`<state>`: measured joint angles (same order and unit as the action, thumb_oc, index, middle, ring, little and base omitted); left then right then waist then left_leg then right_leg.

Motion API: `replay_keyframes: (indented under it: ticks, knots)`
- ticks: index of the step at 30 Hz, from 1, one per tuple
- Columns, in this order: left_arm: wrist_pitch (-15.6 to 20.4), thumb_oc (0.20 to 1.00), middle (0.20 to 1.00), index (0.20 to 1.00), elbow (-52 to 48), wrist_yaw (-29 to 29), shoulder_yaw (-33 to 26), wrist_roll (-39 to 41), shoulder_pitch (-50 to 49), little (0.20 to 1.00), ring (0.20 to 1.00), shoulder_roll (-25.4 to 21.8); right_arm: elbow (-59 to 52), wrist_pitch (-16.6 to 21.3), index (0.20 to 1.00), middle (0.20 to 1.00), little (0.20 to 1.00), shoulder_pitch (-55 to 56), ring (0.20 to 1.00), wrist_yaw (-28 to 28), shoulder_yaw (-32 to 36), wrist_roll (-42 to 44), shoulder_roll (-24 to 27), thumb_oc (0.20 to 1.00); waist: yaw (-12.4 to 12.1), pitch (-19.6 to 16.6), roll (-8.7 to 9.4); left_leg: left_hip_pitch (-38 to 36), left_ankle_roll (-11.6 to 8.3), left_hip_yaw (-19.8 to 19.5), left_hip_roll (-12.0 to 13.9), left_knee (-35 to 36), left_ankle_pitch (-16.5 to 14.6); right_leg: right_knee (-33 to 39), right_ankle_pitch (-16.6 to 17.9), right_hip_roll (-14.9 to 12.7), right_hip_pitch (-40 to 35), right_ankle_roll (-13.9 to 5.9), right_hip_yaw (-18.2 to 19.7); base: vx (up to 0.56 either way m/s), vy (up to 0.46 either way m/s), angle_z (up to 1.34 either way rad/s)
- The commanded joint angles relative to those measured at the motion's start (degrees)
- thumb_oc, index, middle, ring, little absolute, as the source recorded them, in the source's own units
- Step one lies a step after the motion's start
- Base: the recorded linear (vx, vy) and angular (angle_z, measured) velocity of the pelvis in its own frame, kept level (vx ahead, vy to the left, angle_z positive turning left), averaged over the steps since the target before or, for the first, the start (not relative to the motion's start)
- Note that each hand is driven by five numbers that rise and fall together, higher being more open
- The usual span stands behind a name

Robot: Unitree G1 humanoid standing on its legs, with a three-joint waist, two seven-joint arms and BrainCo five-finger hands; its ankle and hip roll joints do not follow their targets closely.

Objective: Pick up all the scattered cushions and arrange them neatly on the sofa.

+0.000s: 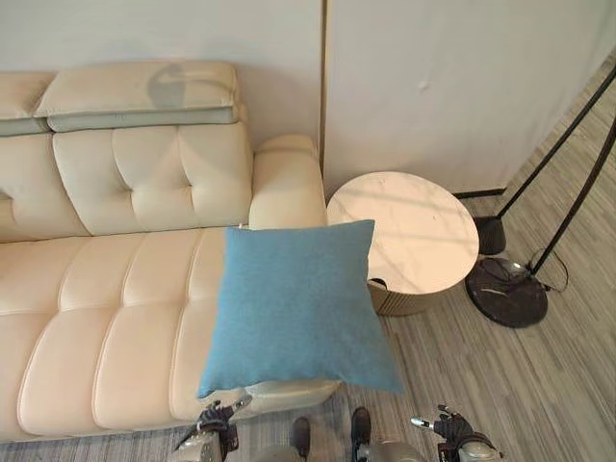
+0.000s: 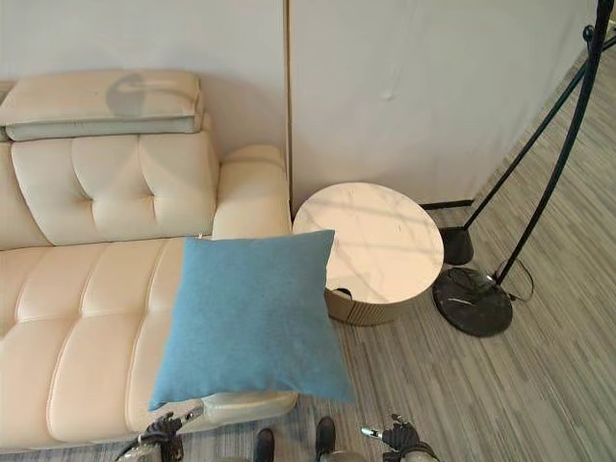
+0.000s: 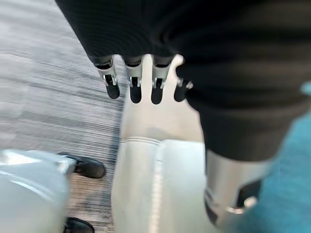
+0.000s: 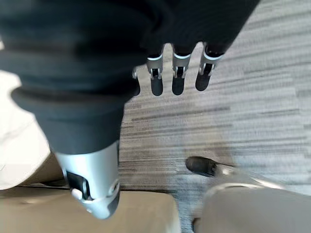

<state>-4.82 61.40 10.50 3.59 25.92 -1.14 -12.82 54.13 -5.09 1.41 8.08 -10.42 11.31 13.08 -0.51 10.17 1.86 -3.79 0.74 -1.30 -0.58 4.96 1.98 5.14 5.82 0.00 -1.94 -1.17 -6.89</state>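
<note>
A big blue cushion (image 1: 294, 308) lies flat on the front end of the cream sofa (image 1: 106, 318), across the sofa's arm, and one corner pokes out over the edge above the floor, so I think it needs a push back to sit neatly. Both robot hands hang low with fingers straight and holding nothing, the left hand (image 3: 141, 80) just by the sofa's front edge and the right hand (image 4: 177, 73) over the grey floor. The cushion looks square, soft and smooth, with pointy corners, and the round table (image 1: 404, 231) beside the sofa is close to it.
</note>
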Motion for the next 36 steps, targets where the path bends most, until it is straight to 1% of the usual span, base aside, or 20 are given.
replay_keyframes:
  ticks: [1,4,6,8,10,11,13,16,19,21,22,24,25,26,27,29,30,32,34,36]
  knots:
    - [0.4,1.000,1.000,1.000,6.8,0.1,-2.8,-0.7,1.9,1.000,1.000,-0.2,0.2,1.8,1.000,1.000,1.000,-0.5,1.000,0.7,0.6,1.5,1.2,1.000,0.4,-2.0,0.91,0.1,-1.09,1.9,-0.6,0.0,-1.6,-0.2,-7.1,-1.1,-1.0,-2.11,-0.2,0.07,-0.149,0.18]
    - [0.4,1.000,1.000,1.000,9.1,0.7,-4.1,-0.6,2.1,1.000,1.000,-0.5,0.5,2.0,1.000,1.000,1.000,-0.5,1.000,0.8,1.0,2.2,1.5,1.000,0.6,-1.8,0.71,0.1,-1.68,1.7,-0.3,-0.4,-1.4,-0.4,-7.8,-1.1,-1.6,-1.52,-1.0,0.04,-0.116,0.26]
    - [0.7,1.000,1.000,1.000,11.4,1.3,-5.8,0.0,2.2,1.000,1.000,-0.9,1.8,2.2,1.000,1.000,1.000,-0.9,1.000,0.8,1.3,2.6,2.1,1.000,0.5,-0.9,1.00,3.7,-2.38,2.3,-0.8,-9.0,-3.8,-1.5,-8.8,-1.7,-1.6,-0.75,-2.4,-0.01,-0.132,0.37]
    - [0.7,1.000,1.000,1.000,11.9,1.7,-6.1,0.1,2.3,1.000,1.000,-1.2,2.2,2.0,1.000,1.000,1.000,-1.1,1.000,1.1,1.2,2.7,2.4,1.000,0.4,-0.4,1.22,5.1,-2.72,1.9,-1.2,-12.0,-4.6,-1.5,-8.7,-1.9,-1.9,-0.53,-2.8,-0.03,-0.036,0.47]
    - [0.8,1.000,1.000,1.000,13.1,3.2,-7.4,1.1,2.4,1.000,1.000,-1.9,3.0,1.8,1.000,1.000,1.000,-1.5,1.000,1.9,1.7,2.7,2.9,1.000,0.2,-0.6,1.44,5.4,-2.80,2.7,1.5,-8.6,-2.6,-1.0,-8.7,-2.6,-2.5,-0.75,-3.8,0.00,0.025,0.31]
    - [0.8,1.000,1.000,1.000,13.1,3.2,-7.4,1.1,2.4,1.000,1.000,-1.9,3.0,1.8,1.000,1.000,1.000,-1.5,1.000,1.9,1.7,2.7,2.9,1.000,0.2,-0.5,1.46,5.2,-2.81,2.7,1.5,-8.4,-2.5,-1.0,-8.7,-2.6,-2.5,-0.75,-3.8,0.03,0.045,0.13]
    - [0.8,1.000,1.000,1.000,14.1,4.4,-9.0,1.3,2.6,1.000,1.000,-3.9,2.6,1.7,1.000,1.000,1.000,-1.3,1.000,2.5,2.9,3.4,3.5,1.000,0.3,-1.3,1.47,5.7,-3.67,2.5,4.7,-2.8,1.8,-1.3,-9.3,-3.3,-2.3,-1.08,-5.0,0.05,0.150,0.31]
    - [1.2,1.000,1.000,1.000,14.5,4.7,-9.7,1.8,3.3,1.000,1.000,-5.5,2.9,1.7,1.000,1.000,1.000,-1.4,1.000,2.8,3.8,3.7,4.0,1.000,0.7,-1.6,1.05,5.0,-4.31,2.0,5.6,-0.5,3.0,-1.3,-9.9,-3.6,-3.0,-1.19,-4.9,0.06,0.173,0.26]
    - [1.3,1.000,1.000,1.000,14.1,4.0,-9.8,1.1,3.7,1.000,1.000,-6.8,2.7,1.1,1.000,1.000,1.000,-1.3,1.000,2.5,5.5,3.2,4.8,1.000,1.3,-3.0,-0.11,4.1,-4.02,2.8,4.6,0.0,1.4,-0.6,-9.2,-4.9,-3.8,-2.21,-4.9,0.11,0.370,0.02]
    - [1.5,1.000,1.000,1.000,13.7,3.6,-9.9,0.7,4.3,1.000,1.000,-8.2,2.7,0.9,1.000,1.000,1.000,-1.6,1.000,2.5,6.7,3.2,5.2,1.000,1.4,-3.5,-0.12,3.5,-3.40,3.3,3.4,0.0,0.5,-1.1,-8.5,-6.3,-3.6,-3.16,-4.4,0.09,0.488,-0.05]
    - [1.7,1.000,1.000,1.000,12.5,3.3,-9.5,0.5,5.5,1.000,1.000,-9.4,2.6,0.6,1.000,1.000,1.000,-1.8,1.000,2.8,7.5,3.1,5.4,1.000,1.4,-3.5,-0.07,2.8,-2.24,4.3,2.0,0.0,-0.8,-2.1,-7.5,-7.8,-3.1,-4.21,-3.4,0.06,0.523,-0.15]
    - [1.8,1.000,1.000,1.000,11.9,3.3,-9.6,0.7,5.8,1.000,1.000,-9.8,3.0,0.3,1.000,1.000,1.000,-1.9,1.000,2.8,7.7,2.9,5.4,1.000,1.2,-3.4,0.04,2.5,-1.72,4.8,1.6,0.0,-1.3,-3.0,-7.3,-8.3,-2.4,-4.67,-3.0,0.00,0.359,-0.19]
    - [2.1,1.000,1.000,1.000,10.9,2.9,-10.1,1.9,7.1,1.000,1.000,-11.1,4.1,-0.2,1.000,1.000,1.000,-3.0,1.000,2.7,7.6,2.3,5.2,1.000,0.7,-2.8,-0.05,1.9,-0.75,6.7,1.3,0.0,-2.4,-7.7,-7.1,-9.2,-0.1,-5.32,-3.6,-0.03,0.227,-0.23]
    - [2.1,1.000,1.000,1.000,10.9,2.9,-10.1,1.9,7.1,1.000,1.000,-11.1,4.1,-0.2,1.000,1.000,1.000,-3.1,1.000,2.7,7.7,2.3,5.2,1.000,0.6,-2.8,-0.02,1.9,-0.72,6.9,1.3,0.0,-2.4,-8.0,-7.2,-9.2,0.1,-5.34,-3.4,-0.05,0.349,-0.44]
    - [2.6,1.000,1.000,1.000,8.5,2.4,-10.1,3.2,7.9,1.000,1.000,-12.2,4.4,-0.5,1.000,1.000,1.000,-4.4,1.000,2.6,7.4,1.5,5.6,1.000,-0.1,-2.0,0.02,1.3,-0.56,8.7,1.5,0.0,-2.8,-11.7,-6.9,-9.5,2.0,-5.79,-5.8,-0.03,0.163,-0.71]
    - [2.8,1.000,1.000,1.000,7.5,1.9,-9.9,3.5,8.3,1.000,1.000,-12.6,4.5,-0.5,1.000,1.000,1.000,-5.1,1.000,2.6,7.3,1.4,6.0,1.000,-0.1,-1.8,0.27,1.0,-0.69,9.2,1.6,0.0,-2.9,-12.9,-7.2,-8.8,2.9,-5.79,-5.5,-0.02,0.123,-0.67]
    - [3.4,1.000,1.000,1.000,4.9,0.9,-9.0,4.9,9.9,1.000,1.000,-13.9,5.6,-0.6,1.000,1.000,1.000,-7.2,1.000,3.2,7.4,0.9,8.0,1.000,-0.1,-1.3,1.07,0.6,-0.84,10.1,1.5,0.0,-2.7,-11.7,-7.2,-6.7,4.3,-5.54,-5.7,-0.01,0.068,-0.26]
    - [3.9,1.000,1.000,1.000,2.6,0.2,-8.7,5.7,11.3,1.000,1.000,-15.1,5.9,-0.6,1.000,1.000,1.000,-9.4,1.000,4.1,7.3,-0.7,10.6,1.000,-0.2,-1.0,1.42,0.5,-0.87,10.9,1.1,0.0,-2.8,-8.8,-6.5,-5.1,4.6,-4.94,-5.7,0.00,0.065,-0.28]
    - [3.9,1.000,1.000,1.000,1.9,-0.4,-8.3,6.7,12.4,1.000,1.000,-15.0,6.3,-0.8,1.000,1.000,1.000,-9.7,1.000,4.2,7.7,-1.3,11.8,1.000,0.1,-1.1,1.47,0.7,-0.83,10.6,0.8,0.0,-2.7,-7.5,-6.4,-4.6,4.2,-4.77,-4.2,0.05,0.037,-0.16]
    - [4.6,1.000,1.000,1.000,-3.2,-0.9,-8.4,12.7,13.1,1.000,1.000,-13.2,6.0,-2.1,1.000,1.000,1.000,-12.0,1.000,4.4,7.9,-4.2,16.3,1.000,0.2,-1.8,1.73,0.6,-0.83,10.7,0.5,0.0,-2.8,-3.1,-5.5,-3.9,2.0,-4.67,-3.5,0.10,0.022,0.09]
